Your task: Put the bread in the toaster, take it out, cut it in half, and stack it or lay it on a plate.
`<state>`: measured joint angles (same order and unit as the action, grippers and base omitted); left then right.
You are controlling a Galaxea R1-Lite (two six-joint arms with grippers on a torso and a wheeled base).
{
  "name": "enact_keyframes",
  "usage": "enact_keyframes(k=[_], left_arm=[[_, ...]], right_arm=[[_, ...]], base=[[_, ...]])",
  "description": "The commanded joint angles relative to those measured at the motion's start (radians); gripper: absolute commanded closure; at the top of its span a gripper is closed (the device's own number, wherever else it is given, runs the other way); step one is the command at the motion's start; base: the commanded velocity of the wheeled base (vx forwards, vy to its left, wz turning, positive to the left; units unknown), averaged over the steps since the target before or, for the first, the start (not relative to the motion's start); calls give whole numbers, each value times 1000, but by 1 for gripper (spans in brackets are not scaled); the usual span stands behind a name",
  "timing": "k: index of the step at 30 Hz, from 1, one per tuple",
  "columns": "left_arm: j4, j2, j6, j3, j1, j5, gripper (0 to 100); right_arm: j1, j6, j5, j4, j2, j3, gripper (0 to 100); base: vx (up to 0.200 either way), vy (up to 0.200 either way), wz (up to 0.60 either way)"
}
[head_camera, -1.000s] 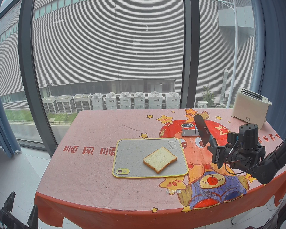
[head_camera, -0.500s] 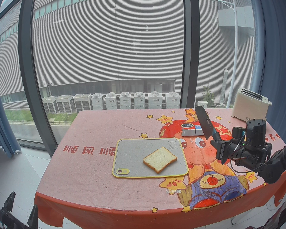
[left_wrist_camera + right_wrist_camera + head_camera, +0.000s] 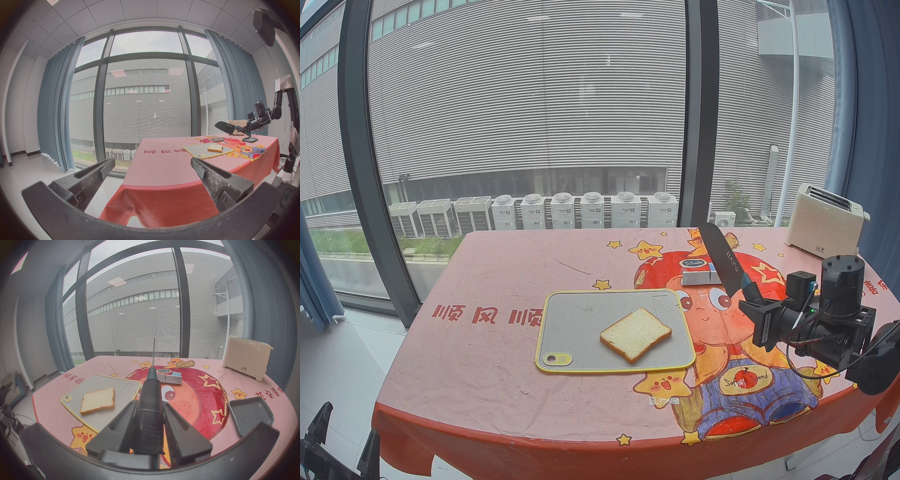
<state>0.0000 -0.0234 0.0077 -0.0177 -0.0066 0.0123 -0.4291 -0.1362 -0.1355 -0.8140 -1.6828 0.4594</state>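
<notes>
Cutting is the step in hand: the right hand, clamped on the knife, hangs near the right edge of the bench, the bread lies whole, perhaps toasted, on the cutting board mid-bench, so the blade must next cross over its middle.

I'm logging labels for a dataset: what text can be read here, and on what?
Tablecloth: large red characters, row cut off by the board.
Knife blade: print too small to read.
Toaster: mark too small to read.
Box: oval label, blurred.
Apple sign on the cloth: lettering blurred.
</notes>
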Motion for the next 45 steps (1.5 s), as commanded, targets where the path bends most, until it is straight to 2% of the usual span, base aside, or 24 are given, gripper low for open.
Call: enact_keyframes(k=[1,8,14,17,20,23,27,34,37,41,45], left_arm=[[0,-1,0,16,0,0,0],[0,-1,0,16,0,0,0],[0,-1,0,16,0,0,0],[0,-1,0,16,0,0,0],[0,-1,0,16,0,0,0],[0,-1,0,16,0,0,0],[0,-1,0,16,0,0,0],[0,0,0,16,0,0,0],[0,-1,0,16,0,0,0],[0,-1,0,16,0,0,0],[0,-1,0,16,0,0,0]], right_arm=[[-2,18,-3,-2,3,-8,100],[-3,24,-15,-2,0,-15,100],[-40,35,-33,-4,21,-21,100],[-74,35,-58,-2,32,-31,100],[-108,36,-105,-2,43,-39,100],[-111,36,-122,-2,44,-36,100],[-112,35,-122,-2,52,-39,100],[-188,33,-122,3,66,-57,100],[-195,33,-121,3,67,-54,100],[-200,50,-105,15,84,-16,100],[-197,55,-49,99,98,67,100]], base=[[0,0,0],[0,0,0],[0,0,0],[0,0,0],[0,0,0],[0,0,0],[0,0,0],[0,0,0],[0,0,0],[0,0,0],[0,0,0]])
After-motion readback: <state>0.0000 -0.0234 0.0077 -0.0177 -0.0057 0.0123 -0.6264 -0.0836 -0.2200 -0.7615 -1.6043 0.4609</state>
